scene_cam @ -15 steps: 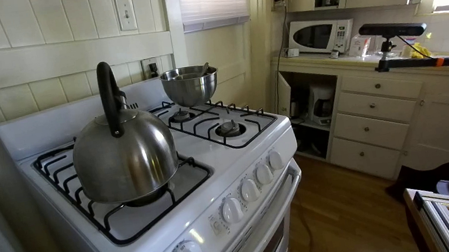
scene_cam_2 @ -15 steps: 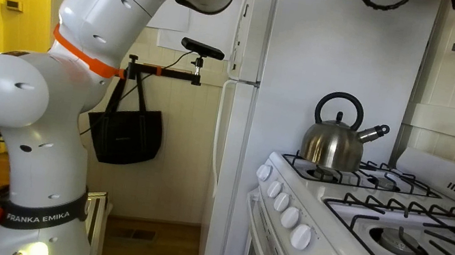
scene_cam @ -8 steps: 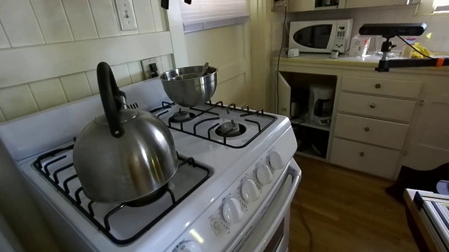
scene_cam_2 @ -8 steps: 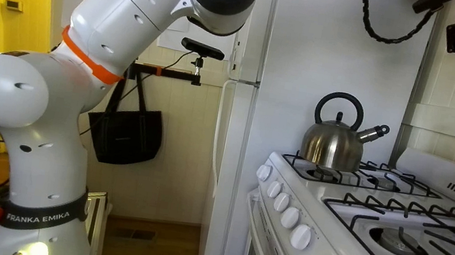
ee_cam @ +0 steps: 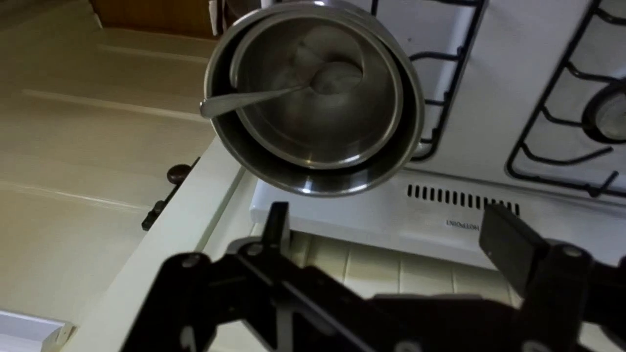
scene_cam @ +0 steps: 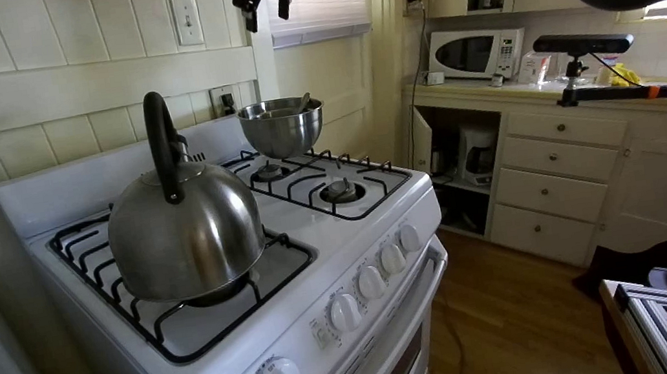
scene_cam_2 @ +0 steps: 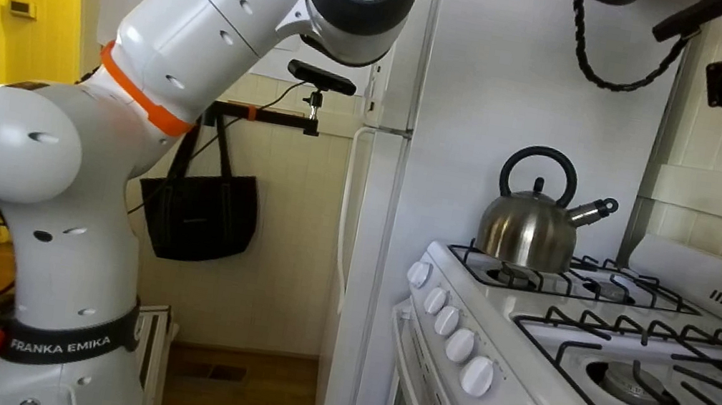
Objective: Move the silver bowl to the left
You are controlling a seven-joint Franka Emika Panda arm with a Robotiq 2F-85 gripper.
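Overhead, hand (ee_cam: 385,215) hangs, jaws wide apart, well clear of silver bowl (scene_cam: 283,132) below.

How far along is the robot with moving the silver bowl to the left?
Done: the gripper is open and hangs higher than the silver bowl. In hand: probably the approach; the wrist view shows the bowl clear of the fingers, with nothing held between them. Still to do: grasp, move left and release; the bowl stands ungripped on the stove.
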